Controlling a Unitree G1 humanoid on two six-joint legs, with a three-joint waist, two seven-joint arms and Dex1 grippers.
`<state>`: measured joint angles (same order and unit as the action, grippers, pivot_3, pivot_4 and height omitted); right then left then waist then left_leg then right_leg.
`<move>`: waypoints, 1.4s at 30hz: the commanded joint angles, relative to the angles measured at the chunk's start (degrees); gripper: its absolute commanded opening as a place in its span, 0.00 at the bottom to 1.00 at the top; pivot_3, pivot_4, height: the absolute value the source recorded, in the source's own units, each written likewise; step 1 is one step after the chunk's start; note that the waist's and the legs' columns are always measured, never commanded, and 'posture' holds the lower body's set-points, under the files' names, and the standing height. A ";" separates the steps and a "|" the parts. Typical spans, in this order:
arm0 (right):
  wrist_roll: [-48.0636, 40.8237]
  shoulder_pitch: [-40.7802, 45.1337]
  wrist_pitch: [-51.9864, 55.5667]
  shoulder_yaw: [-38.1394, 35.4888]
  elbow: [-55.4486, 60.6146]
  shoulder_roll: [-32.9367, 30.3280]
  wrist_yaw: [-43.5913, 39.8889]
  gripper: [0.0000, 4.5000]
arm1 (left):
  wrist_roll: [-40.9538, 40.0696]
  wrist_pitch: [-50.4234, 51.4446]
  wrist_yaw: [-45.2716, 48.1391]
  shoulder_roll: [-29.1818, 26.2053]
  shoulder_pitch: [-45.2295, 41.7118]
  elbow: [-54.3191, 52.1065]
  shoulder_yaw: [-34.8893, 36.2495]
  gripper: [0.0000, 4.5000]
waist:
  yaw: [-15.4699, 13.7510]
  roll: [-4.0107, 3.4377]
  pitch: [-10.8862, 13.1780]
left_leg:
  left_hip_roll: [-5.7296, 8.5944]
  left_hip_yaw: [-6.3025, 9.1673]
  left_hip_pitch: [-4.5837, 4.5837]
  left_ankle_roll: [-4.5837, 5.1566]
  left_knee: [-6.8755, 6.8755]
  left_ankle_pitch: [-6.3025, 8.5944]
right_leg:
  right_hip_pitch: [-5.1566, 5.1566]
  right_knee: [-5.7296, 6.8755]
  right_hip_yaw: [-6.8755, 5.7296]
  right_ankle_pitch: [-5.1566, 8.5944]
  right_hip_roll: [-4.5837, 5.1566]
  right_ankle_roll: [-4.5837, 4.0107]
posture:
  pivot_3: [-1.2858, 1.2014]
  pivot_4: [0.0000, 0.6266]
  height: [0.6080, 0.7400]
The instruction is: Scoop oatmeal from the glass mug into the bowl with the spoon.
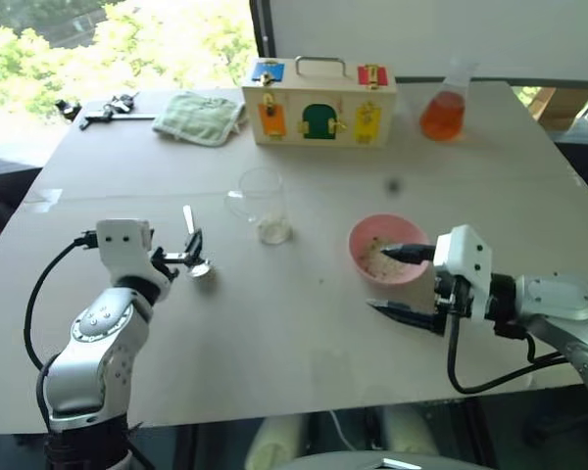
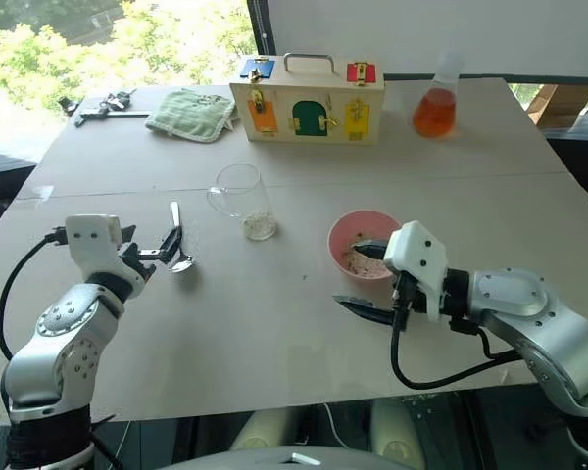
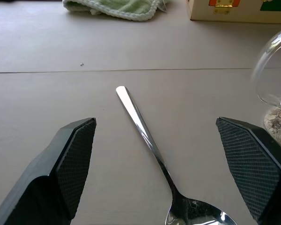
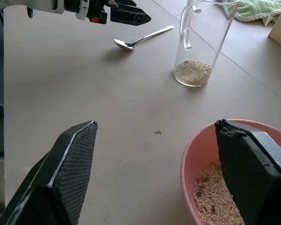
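Now the slim silver spoon [image 1: 194,245] lies flat on the table [image 1: 304,333], left of the clear glass mug [image 1: 262,204] holding a little oatmeal [image 4: 192,71]. Right, the pink bowl [image 1: 363,245] has more. Left gripper [image 1: 188,257] and right gripper [image 1: 404,284] both spread, empty.

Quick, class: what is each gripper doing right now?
Left gripper: jaws open, holding nothing; spoon lies between them.
Right gripper: jaws open, empty.
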<state>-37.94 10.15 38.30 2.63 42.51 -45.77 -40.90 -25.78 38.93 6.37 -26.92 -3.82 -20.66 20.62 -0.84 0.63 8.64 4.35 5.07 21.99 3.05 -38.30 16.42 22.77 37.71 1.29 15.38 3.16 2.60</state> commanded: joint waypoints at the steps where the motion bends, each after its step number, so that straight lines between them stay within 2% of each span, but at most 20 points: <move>1: 1.45 -0.49 -1.89 0.04 1.01 0.47 -0.45 0.91 | 0.54 5.64 -0.34 -1.42 -2.14 1.18 -1.29 0.97 | 0.02 0.00 0.00 | 0.00 0.00 0.00 0.00 0.00 0.00 | 0.00 0.01 0.00 0.00 0.00 0.00 | 0.52 0.24 1.00; 8: 3.09 -0.73 -2.92 0.73 0.78 1.93 -0.37 0.91 | 3.43 11.07 -2.17 -0.86 -5.72 6.04 -3.63 0.97 | -0.03 0.01 0.00 | 0.00 0.01 -0.02 -0.04 0.00 -0.02 | 0.02 0.09 0.01 0.00 0.00 0.00 | 0.52 0.24 1.00; 19: 3.94 0.64 -2.45 1.42 0.90 3.54 -0.35 0.91 | 6.34 15.45 0.24 -1.02 -9.78 13.70 -5.45 0.97 | -0.14 -0.17 -0.10 | 0.02 0.05 -0.16 -0.14 0.00 -0.07 | -0.01 0.23 -0.01 0.00 0.01 -0.01 | 0.52 0.24 1.00; 20: 3.97 0.78 -2.38 1.47 0.91 3.64 -0.32 0.91 | 6.49 15.64 0.43 -1.03 -9.91 14.20 -5.46 0.85 | -0.14 -0.21 -0.12 | 0.01 0.05 -0.17 -0.17 0.00 -0.09 | -0.01 0.25 -0.01 -0.01 0.02 -0.01 | 0.52 0.24 1.00; 22: 4.07 1.02 -2.29 1.60 0.91 3.83 -0.25 0.91 | 6.84 15.72 0.89 -1.20 -10.09 14.85 -5.58 0.69 | -0.07 -0.31 -0.19 | 0.01 0.08 -0.20 -0.20 0.00 -0.11 | -0.02 0.29 -0.03 -0.01 0.01 -0.02 | 0.52 0.24 1.00; 27: 4.09 1.43 -2.02 1.82 0.98 4.18 0.00 0.91 | 7.67 15.96 1.34 -1.28 -10.38 16.22 -5.30 0.18 | -0.02 -0.39 -0.24 | 0.01 0.07 -0.21 -0.21 0.00 -0.12 | -0.02 0.29 -0.01 -0.01 0.01 -0.02 | 0.52 0.24 1.00; 29: 4.02 1.39 -1.89 1.72 1.11 4.22 0.02 0.91 | 7.80 16.11 1.20 -1.14 -10.08 16.24 -4.97 0.01 | -0.02 -0.52 -0.39 | 0.01 0.07 -0.22 -0.21 0.00 -0.12 | -0.03 0.29 -0.01 -0.01 0.01 -0.02 | 0.52 0.24 1.00; 34: 3.95 1.33 -1.67 1.46 1.21 4.12 -0.05 0.91 | 8.06 16.76 -0.66 0.10 -7.66 14.68 -2.54 0.01 | 0.44 -0.89 -0.62 | -0.02 0.02 -0.27 -0.21 0.08 -0.12 | -0.03 0.31 0.09 -0.01 -0.02 -0.02 | 0.52 0.24 1.00; 37: 3.88 1.38 -1.49 1.40 1.25 4.15 -0.02 0.91 | 7.60 14.54 -2.50 3.09 -4.13 10.44 0.70 0.01 | 1.33 -0.90 -0.65 | -0.02 -0.01 -0.27 -0.21 0.10 -0.12 | -0.04 0.28 0.17 -0.01 -0.03 -0.02 | 0.52 0.24 1.00; 40: 3.71 1.41 -1.36 1.38 1.26 4.25 0.01 0.91 | 7.66 6.37 -2.58 6.38 0.04 4.93 2.84 0.01 | 1.81 -0.90 -0.66 | -0.01 -0.07 -0.27 -0.20 0.12 -0.11 | 0.00 0.22 0.34 -0.01 -0.07 -0.02 | 0.52 0.24 1.00; 42: 3.54 1.47 -1.37 1.22 0.92 4.24 -0.17 0.91 | 3.48 1.91 -0.61 10.54 4.15 -1.67 5.47 0.01 | 1.74 -0.87 -0.64 | -0.01 -0.07 -0.26 -0.20 0.14 -0.10 | 0.06 0.21 0.45 -0.01 -0.11 -0.02 | 0.52 0.24 1.00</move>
<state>-34.00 11.14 37.28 4.68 42.26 -41.60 -40.96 -20.12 43.86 4.97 -18.96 -4.00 -18.23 23.35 0.91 -0.24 8.00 4.34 5.02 21.79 2.85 -38.16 16.32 22.88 37.88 1.72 15.37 3.04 2.58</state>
